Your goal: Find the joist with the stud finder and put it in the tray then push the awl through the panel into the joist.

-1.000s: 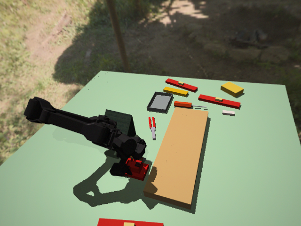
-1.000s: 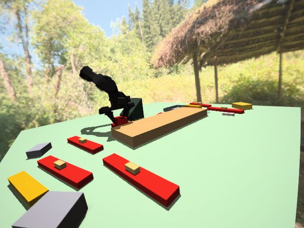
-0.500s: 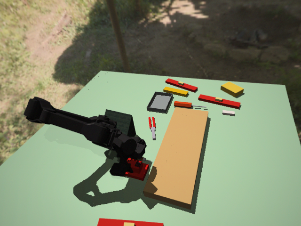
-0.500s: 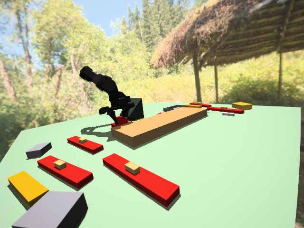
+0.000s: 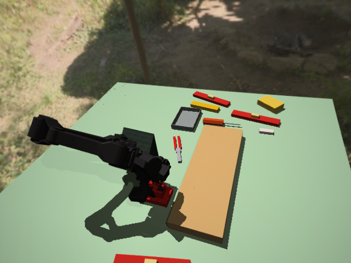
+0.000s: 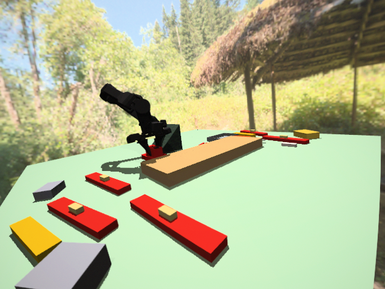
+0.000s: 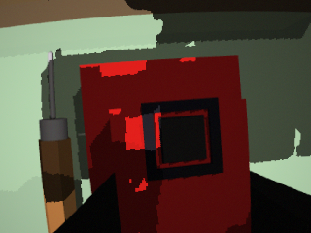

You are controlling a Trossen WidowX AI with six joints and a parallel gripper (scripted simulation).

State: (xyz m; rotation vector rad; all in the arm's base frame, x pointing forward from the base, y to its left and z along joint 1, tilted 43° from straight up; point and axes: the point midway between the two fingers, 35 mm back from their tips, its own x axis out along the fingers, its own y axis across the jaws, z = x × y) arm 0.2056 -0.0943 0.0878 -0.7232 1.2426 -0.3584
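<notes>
The red stud finder [image 5: 163,201] [image 6: 155,151] [image 7: 194,83], with a dark square window, sits low beside the near left end of the tan floor panel [image 5: 209,170] [image 6: 205,155]. My gripper [image 5: 154,190] [image 6: 155,150] [image 7: 171,177] is shut on the stud finder, with a finger on each side. The awl [image 7: 57,160], with a brown-orange handle, grey collar and thin shaft, lies beside the stud finder in the wrist view; the arm mostly hides it in the top and exterior views. The tray [image 5: 183,129], dark-rimmed with a grey floor, stands off the panel's far left corner. The joist is hidden.
A dark green block [image 5: 139,138] [image 6: 175,136] stands behind the gripper. Red-handled pliers [image 5: 177,148] lie between it and the panel. An orange screwdriver [image 5: 213,121] lies at the panel's far end. Red bars, yellow blocks and grey blocks lie around the table.
</notes>
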